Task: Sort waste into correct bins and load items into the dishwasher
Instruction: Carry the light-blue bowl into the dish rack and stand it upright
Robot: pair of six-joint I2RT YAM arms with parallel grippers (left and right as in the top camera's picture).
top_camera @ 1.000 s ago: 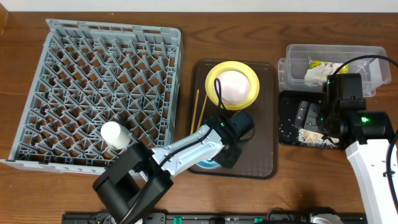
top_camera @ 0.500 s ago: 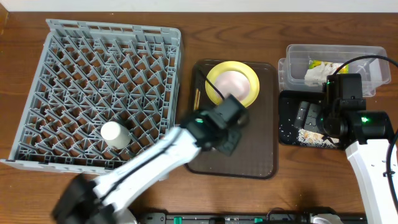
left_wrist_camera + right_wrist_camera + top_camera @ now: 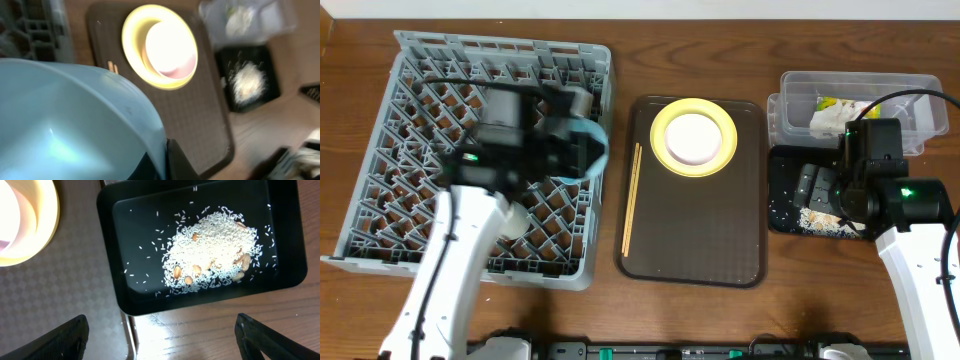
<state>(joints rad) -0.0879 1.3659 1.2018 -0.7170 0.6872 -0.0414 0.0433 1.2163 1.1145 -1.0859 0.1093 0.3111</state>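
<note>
My left gripper (image 3: 578, 140) is shut on the rim of the light blue bowl (image 3: 588, 142) and holds it above the right side of the grey dish rack (image 3: 420, 100). The bowl fills the lower left of the left wrist view (image 3: 65, 120). A small white cup (image 3: 514, 222) lies in the rack, partly under my arm. The yellow-green plate (image 3: 665, 150) holds the white bowl (image 3: 692, 135), and chopsticks (image 3: 631, 195) lie left of it. My right gripper (image 3: 162, 340) is open above the black tray (image 3: 112, 270), which holds rice crumbs (image 3: 210, 250). The clear tub (image 3: 905, 95) holds the wrapper (image 3: 830, 102) and tissue (image 3: 832, 121).
The plate and chopsticks rest on a brown serving tray (image 3: 710, 230) between the rack and the bins. The black tray (image 3: 782, 205) sits right of it, with the clear tub behind. Bare wooden table (image 3: 820, 290) lies in front.
My left arm lifted the light blue bowl off the brown tray and swung it left and back over the rack. The right arm has not moved.
</note>
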